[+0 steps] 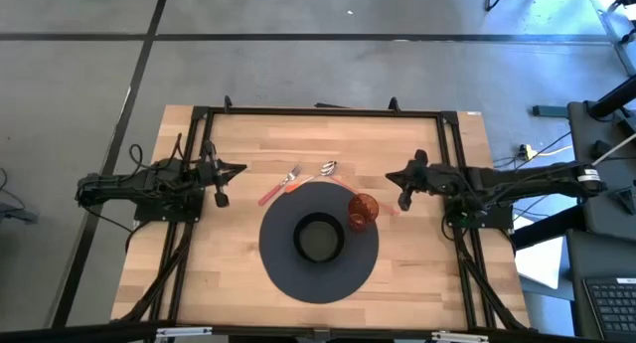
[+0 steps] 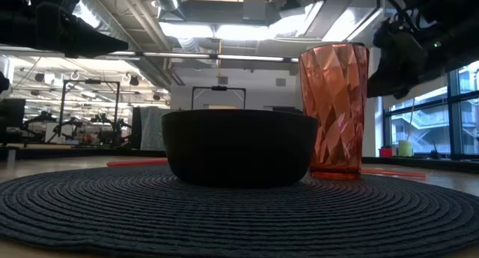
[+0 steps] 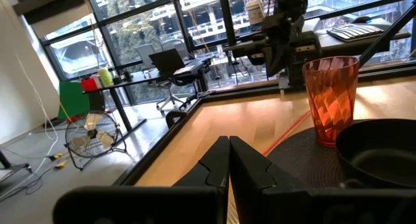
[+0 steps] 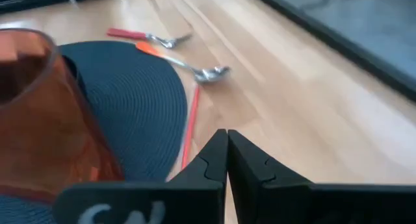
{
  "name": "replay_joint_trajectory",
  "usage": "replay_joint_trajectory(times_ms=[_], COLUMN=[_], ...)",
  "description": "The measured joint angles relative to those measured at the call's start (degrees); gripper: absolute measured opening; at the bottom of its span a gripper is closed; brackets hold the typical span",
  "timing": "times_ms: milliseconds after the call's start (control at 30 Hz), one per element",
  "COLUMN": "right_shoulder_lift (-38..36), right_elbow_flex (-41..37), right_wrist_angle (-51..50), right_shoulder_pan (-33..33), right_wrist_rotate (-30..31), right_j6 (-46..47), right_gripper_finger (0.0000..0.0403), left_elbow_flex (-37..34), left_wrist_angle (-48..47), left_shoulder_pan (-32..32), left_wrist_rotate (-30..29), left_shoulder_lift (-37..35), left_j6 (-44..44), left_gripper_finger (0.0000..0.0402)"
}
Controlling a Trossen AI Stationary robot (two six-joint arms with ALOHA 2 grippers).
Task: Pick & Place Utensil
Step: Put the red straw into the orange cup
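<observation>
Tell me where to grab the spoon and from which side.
Take the spoon by its orange handle, mid-length, coming straight down from above. It lies flat, bowl on the wood, handle end at the placemat's rim, fork close alongside. The left claw seems nearer.

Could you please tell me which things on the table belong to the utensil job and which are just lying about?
Job: fork, spoon, thin orange stick, all at the placemat's far edge.
Lying about: bowl, orange cup.
</observation>
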Motion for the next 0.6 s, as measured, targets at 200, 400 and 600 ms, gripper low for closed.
replay_joint_trajectory(times_ms=[200,400,600], right_shoulder_lift=[0.2,4.4,13.3], right_elbow_flex=[1.3,5.3,11.4], right_wrist_angle=[-4.2,-17.1,-20.6], right_shoulder_pan=[0.4,-0.3,-0.2], right_wrist_rotate=[-2.4,-6.4,-12.3], right_j6=[3.8,12.1,10.4], right_gripper_finger=[0.0012,0.0012,0.0013], left_elbow_flex=[0.0,0.0,0.0], left_wrist_angle=[0.0,0.4,1.4], left_shoulder_pan=[0.0,0.0,0.0], left_wrist_rotate=[0.1,0.1,0.1], left_shoulder_lift=[0.0,0.0,0.0], left_j6=[0.0,0.0,-0.2], left_gripper_finger=[0.0004,0.0004,0.0004])
